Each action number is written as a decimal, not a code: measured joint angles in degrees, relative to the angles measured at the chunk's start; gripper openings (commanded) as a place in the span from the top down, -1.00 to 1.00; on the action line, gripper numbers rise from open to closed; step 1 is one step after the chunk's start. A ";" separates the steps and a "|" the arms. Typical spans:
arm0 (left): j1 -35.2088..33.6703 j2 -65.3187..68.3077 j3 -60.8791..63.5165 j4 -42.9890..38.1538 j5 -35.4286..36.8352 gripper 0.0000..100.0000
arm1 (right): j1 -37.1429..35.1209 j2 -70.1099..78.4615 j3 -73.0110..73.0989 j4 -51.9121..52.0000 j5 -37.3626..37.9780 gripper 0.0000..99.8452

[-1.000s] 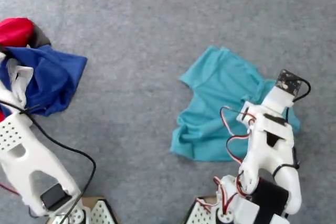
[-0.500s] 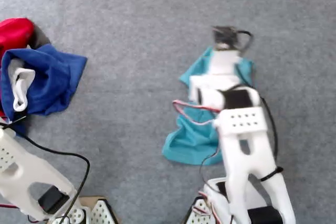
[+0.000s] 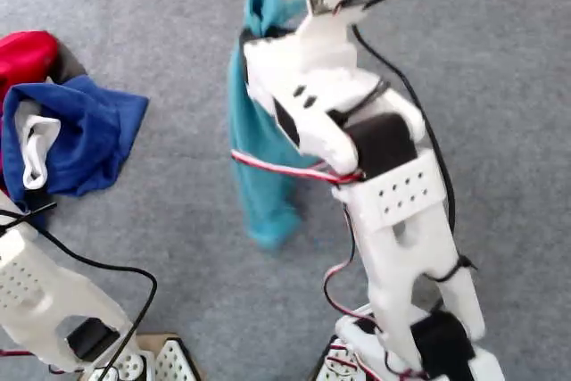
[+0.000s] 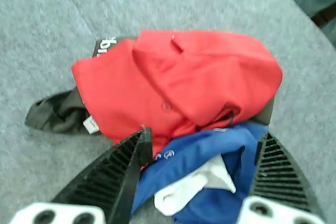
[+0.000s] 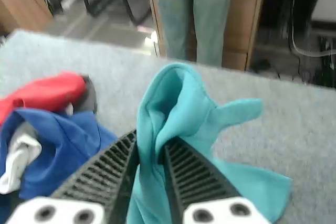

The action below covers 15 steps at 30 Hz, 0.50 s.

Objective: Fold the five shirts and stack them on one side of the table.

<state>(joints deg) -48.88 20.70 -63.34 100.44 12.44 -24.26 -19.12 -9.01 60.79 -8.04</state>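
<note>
Pinching a bunched fold of the teal shirt (image 5: 178, 98), the right gripper (image 5: 149, 148) holds it raised over the far middle of the grey table (image 3: 178, 51); the cloth hangs in a long drape. Left gripper (image 4: 205, 136): jaws spread wide, hovering above the pile at the table's left edge. There the red shirt (image 4: 178, 77) touches the blue shirt (image 4: 199, 148), with a dark garment (image 4: 52, 113) beside the red.

White arms (image 3: 403, 207) carry black ridged fingers (image 4: 122, 167) and red, white, black cables (image 3: 277, 165).
</note>
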 measured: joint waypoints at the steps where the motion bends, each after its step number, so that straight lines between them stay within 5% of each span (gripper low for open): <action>1: 0.18 -0.88 1.67 0.00 -0.88 0.36 | 1.14 1.23 -1.32 0.88 0.00 0.97; 7: 4.92 -5.54 12.48 0.00 -5.89 0.36 | 13.01 6.95 0.00 12.84 0.70 0.97; 15: 16.18 -13.98 29.36 0.00 -7.56 0.36 | 27.34 0.62 17.05 23.47 20.84 0.97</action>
<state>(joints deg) -32.70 6.73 -33.98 100.44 4.88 3.08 -18.51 8.04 84.26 12.79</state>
